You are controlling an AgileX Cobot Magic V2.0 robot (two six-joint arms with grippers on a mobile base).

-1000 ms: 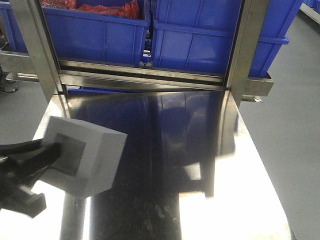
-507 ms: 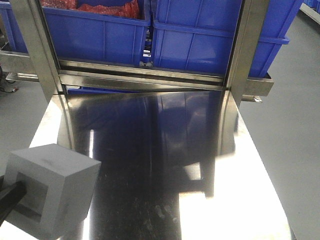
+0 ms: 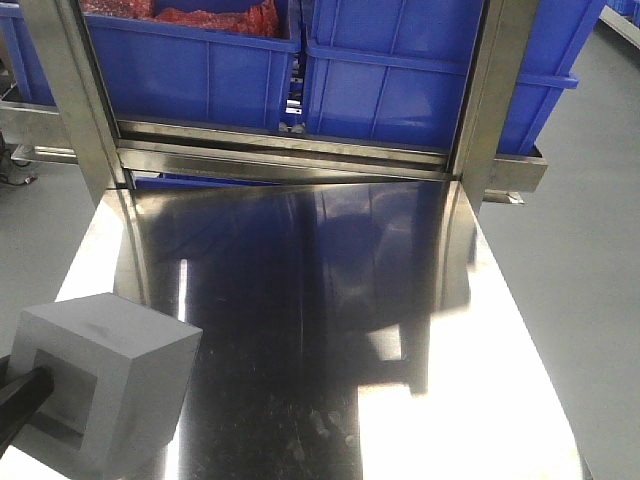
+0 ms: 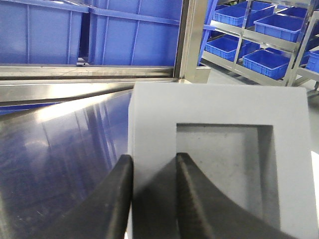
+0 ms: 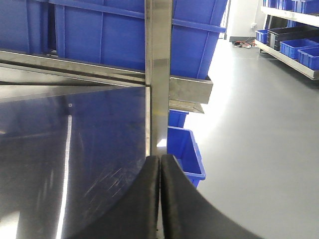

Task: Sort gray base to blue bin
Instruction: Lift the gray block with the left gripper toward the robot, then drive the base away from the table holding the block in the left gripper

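The gray base [image 3: 105, 385] is a matte gray block with a square recess, at the near left corner of the steel table [image 3: 330, 330]. My left gripper [image 4: 153, 159] is shut on its frame wall, with one finger outside and the other inside the recess [image 4: 224, 164]. One black finger [image 3: 22, 390] shows in the front view. Two blue bins stand side by side on the rack behind the table: the left one [image 3: 190, 70] holds red items, and the inside of the right one [image 3: 420, 80] is hidden. My right gripper [image 5: 160, 159] is shut on nothing, over the table's right edge.
Steel uprights [image 3: 75, 110] [image 3: 490, 110] and a cross rail [image 3: 280, 150] stand between the table and the bins. A small blue bin [image 5: 185, 149] sits on the floor beyond the table's right edge. Shelves of small blue bins [image 4: 264, 45] stand off to the side.
Over the last second the left gripper carried the gray base down and left toward the near left corner. In the last half second it barely moved.
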